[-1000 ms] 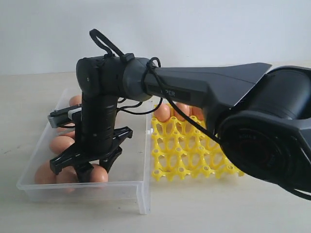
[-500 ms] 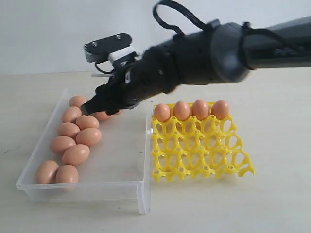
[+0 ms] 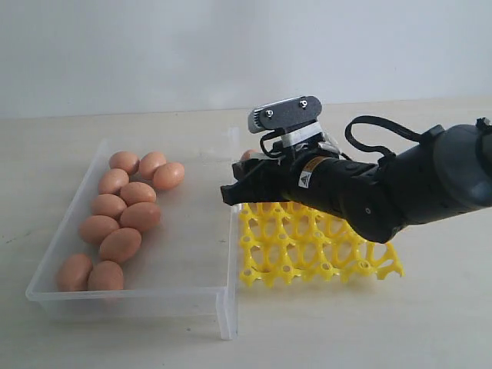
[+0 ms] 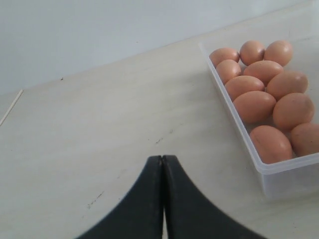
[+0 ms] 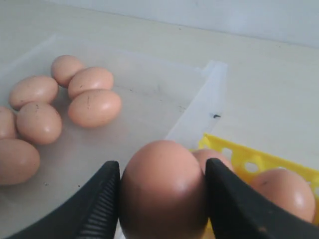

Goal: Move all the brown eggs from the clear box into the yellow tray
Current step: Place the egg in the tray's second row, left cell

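Brown eggs: one in the right gripper, eleven in the clear box

Eleven eggs lie loose along the far-left side of the clear box, touching one another in a ragged line. The part of the box floor nearest the yellow tray is bare. The right gripper reaches across from the right, above the tray, and its tip is at the box wall that faces the tray. Its two black fingers are clamped on the sides of the held egg, which is lifted clear of the box floor. In the right wrist view, two more eggs sit in cups at the tray's edge just behind the held one. The arm hides most of that row from the exterior camera. The left gripper has its jaws pressed together, empty, over the pale table just outside the box
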You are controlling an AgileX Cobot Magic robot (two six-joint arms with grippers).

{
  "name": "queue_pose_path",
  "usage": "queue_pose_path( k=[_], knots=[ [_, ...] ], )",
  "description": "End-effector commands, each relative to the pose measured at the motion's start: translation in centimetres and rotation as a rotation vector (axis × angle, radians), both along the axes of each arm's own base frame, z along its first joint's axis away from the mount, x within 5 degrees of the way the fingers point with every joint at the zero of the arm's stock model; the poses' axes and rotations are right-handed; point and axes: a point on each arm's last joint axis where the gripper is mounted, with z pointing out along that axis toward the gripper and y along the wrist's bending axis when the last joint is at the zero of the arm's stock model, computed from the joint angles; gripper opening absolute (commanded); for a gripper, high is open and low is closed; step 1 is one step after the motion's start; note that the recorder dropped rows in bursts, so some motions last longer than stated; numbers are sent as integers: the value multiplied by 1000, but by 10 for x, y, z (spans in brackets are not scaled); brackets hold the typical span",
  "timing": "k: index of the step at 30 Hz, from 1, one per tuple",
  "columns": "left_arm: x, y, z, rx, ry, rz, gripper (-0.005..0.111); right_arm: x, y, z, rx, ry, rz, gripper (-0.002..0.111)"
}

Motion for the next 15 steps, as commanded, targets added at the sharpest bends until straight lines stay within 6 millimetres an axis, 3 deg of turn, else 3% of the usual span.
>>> queue_pose_path(
  k=[1, 8, 15],
  knots=[
    [0, 0, 2, -6, -18, -1, 0, 5, -5, -12, 30, 2, -27, 0],
    [0, 0, 2, -6, -18, -1, 0, 11, -6, -30, 22, 14, -41, 0],
    [0, 0, 2, -6, -18, -1, 0, 16, -4, -35, 19, 16, -39, 6]
  ],
)
